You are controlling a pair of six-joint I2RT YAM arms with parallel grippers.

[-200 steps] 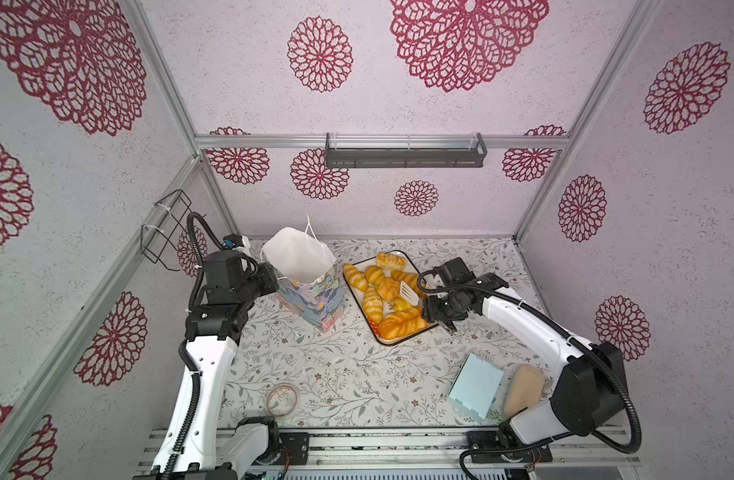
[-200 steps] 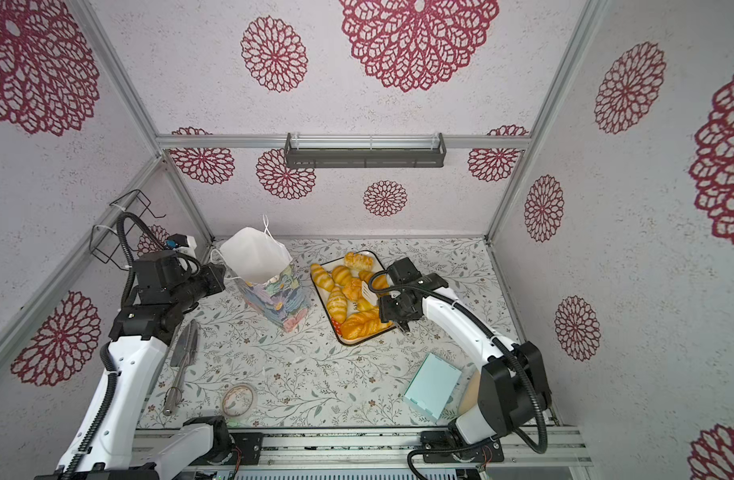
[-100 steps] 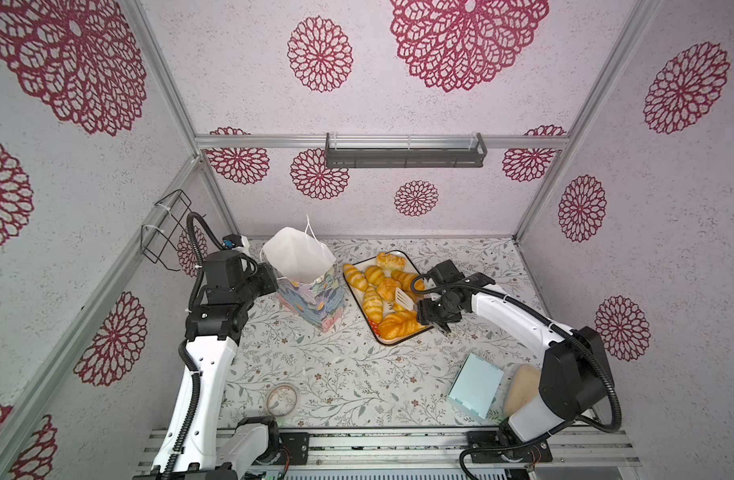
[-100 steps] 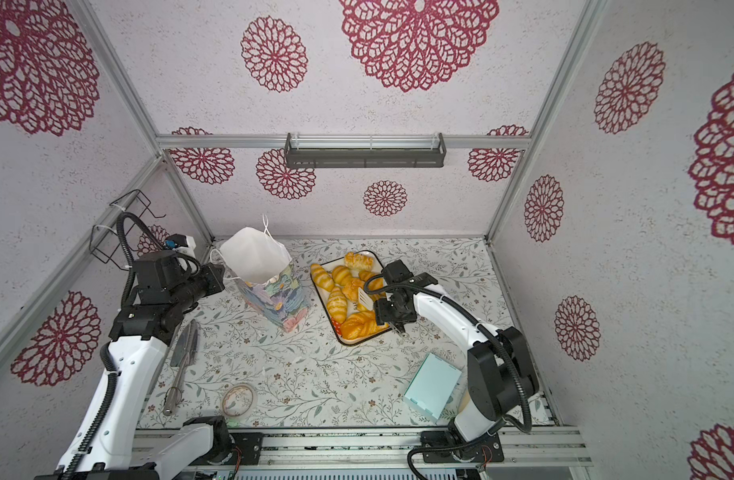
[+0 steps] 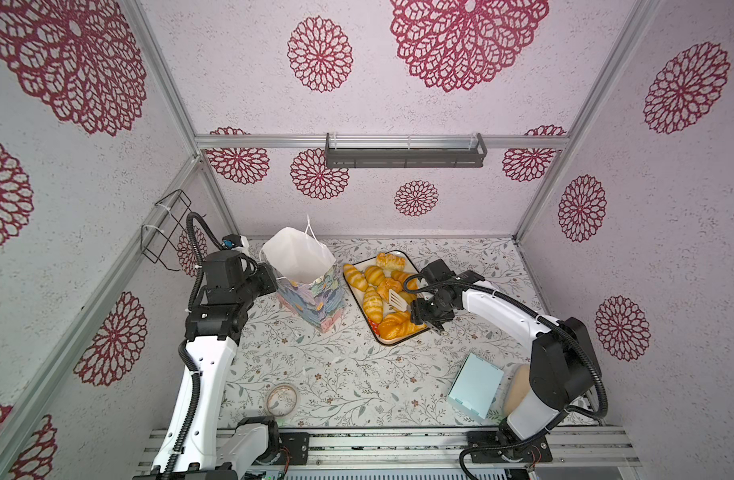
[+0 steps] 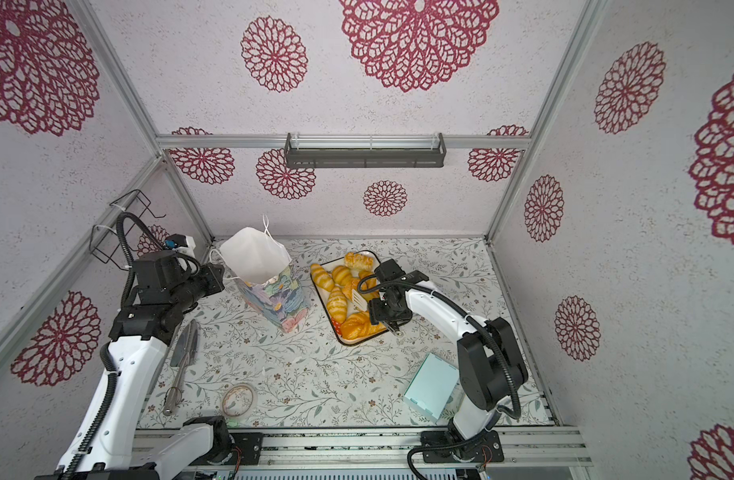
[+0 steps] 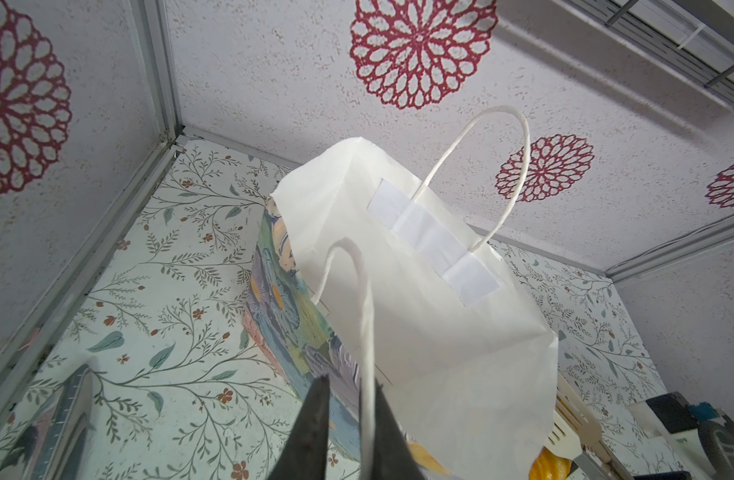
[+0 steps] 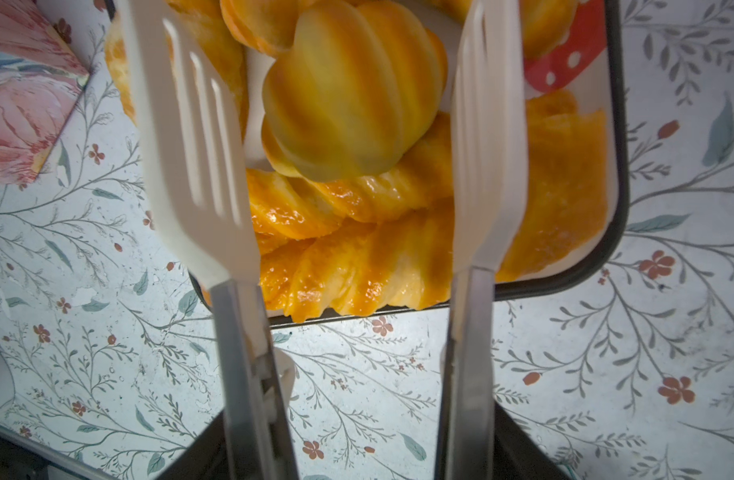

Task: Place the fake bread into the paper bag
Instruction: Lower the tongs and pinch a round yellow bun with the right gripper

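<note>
The fake bread [image 5: 373,276] lies in the tray [image 8: 621,124], golden and shiny. The paper bag [image 5: 311,291] stands just beside the tray, with its mouth open and white inside. The left gripper [image 7: 350,399] is nearly closed and pinches the bag's thin string handle [image 7: 367,332]. The right gripper [image 5: 424,311] is at the tray's edge, on the side away from the bag, and it squeezes a pair of tongs [image 8: 199,145]. The tongs' white ends are spread apart over the tray, with a round bun [image 8: 352,95] between them. The tongs do not grip the bun yet.
</note>
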